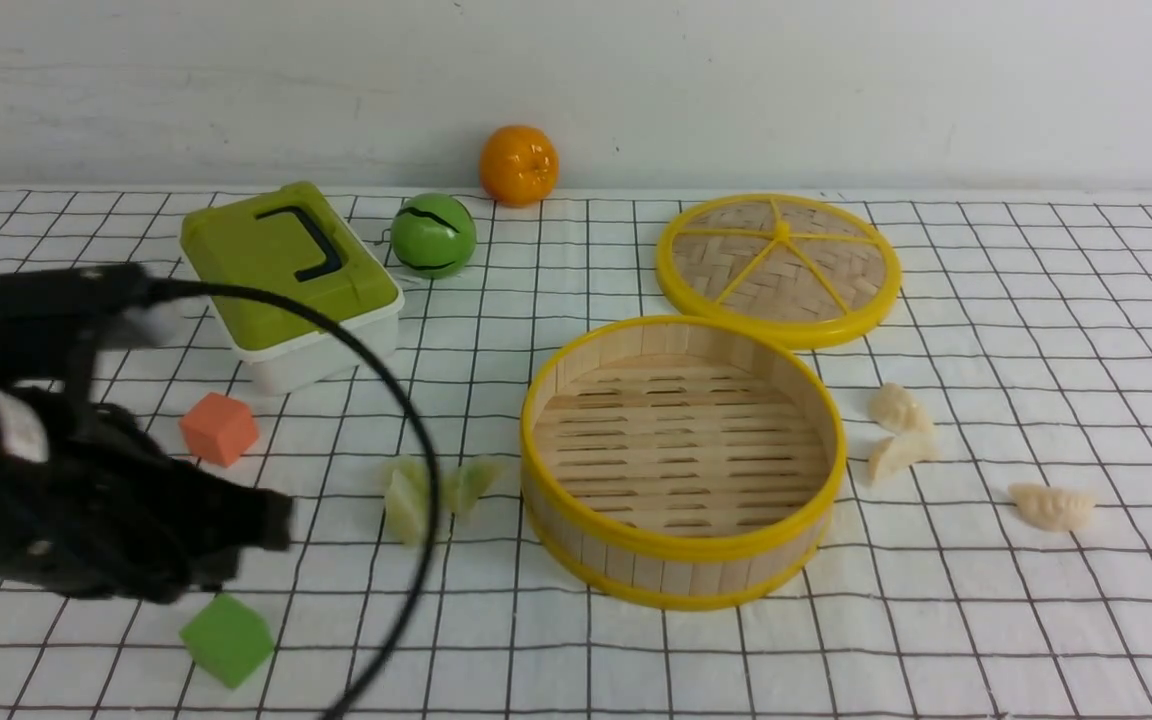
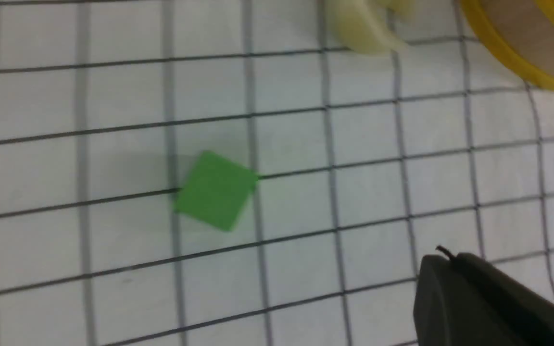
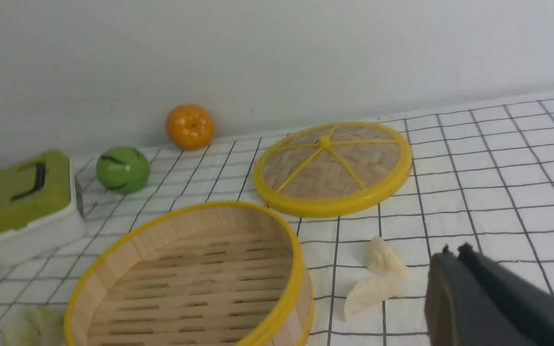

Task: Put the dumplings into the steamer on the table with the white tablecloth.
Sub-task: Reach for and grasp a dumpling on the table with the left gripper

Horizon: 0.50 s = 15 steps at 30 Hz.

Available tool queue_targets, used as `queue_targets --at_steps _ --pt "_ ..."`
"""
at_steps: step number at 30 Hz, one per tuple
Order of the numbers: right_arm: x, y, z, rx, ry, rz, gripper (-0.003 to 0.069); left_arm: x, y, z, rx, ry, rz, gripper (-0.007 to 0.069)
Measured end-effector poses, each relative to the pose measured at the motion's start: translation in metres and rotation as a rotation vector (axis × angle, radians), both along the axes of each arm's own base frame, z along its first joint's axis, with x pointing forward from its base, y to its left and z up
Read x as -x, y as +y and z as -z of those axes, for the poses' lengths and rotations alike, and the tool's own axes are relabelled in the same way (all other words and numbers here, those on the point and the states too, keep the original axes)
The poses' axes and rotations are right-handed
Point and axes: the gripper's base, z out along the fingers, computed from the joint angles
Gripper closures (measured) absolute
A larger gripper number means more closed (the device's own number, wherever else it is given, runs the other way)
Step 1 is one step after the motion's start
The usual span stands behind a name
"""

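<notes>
With its lid (image 1: 778,268) set behind it, the steamer (image 1: 683,460) stands open for dumplings (image 1: 1051,506) beside it, while both arms' jaws are closed, gripping nothing visible.

2 arms, both grippers closed and empty.
The left arm (image 1: 66,500) sits low on the robot's left, black and blurred; the left gripper (image 2: 445,259) has its fingertips pressed together. The right gripper (image 3: 455,254) looks the same, jaws meeting with nothing between.
</notes>
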Motion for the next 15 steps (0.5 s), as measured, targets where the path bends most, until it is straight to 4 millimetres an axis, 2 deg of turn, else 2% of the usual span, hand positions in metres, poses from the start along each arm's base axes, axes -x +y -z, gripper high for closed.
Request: queue_targets --at_steps 1,3,4,6,11,15 --pt "-0.002 0.000 0.000 0.006 0.008 -0.001 0.0667 -0.001 -0.002 0.000 0.002 0.003 0.009 0.0637" --pt "-0.018 0.000 0.004 0.096 0.061 -0.016 0.0667 -0.010 -0.026 0.009 0.025 0.061 0.089 0.0637" --pt "-0.018 0.000 0.004 0.098 0.061 -0.015 0.0667 -0.011 -0.027 0.011 0.025 0.068 0.093 0.0637" --pt "-0.033 0.000 0.014 0.192 0.132 -0.047 0.0667 -0.021 -0.042 0.018 0.038 0.101 0.116 0.0637" --pt "-0.050 0.000 0.034 0.338 0.234 -0.099 0.0667 -0.044 -0.054 0.022 0.079 0.065 0.057 0.0637" --pt "-0.058 -0.008 0.046 0.401 0.300 -0.042 0.0667 -0.058 -0.058 0.017 0.080 -0.001 0.042 0.0636"
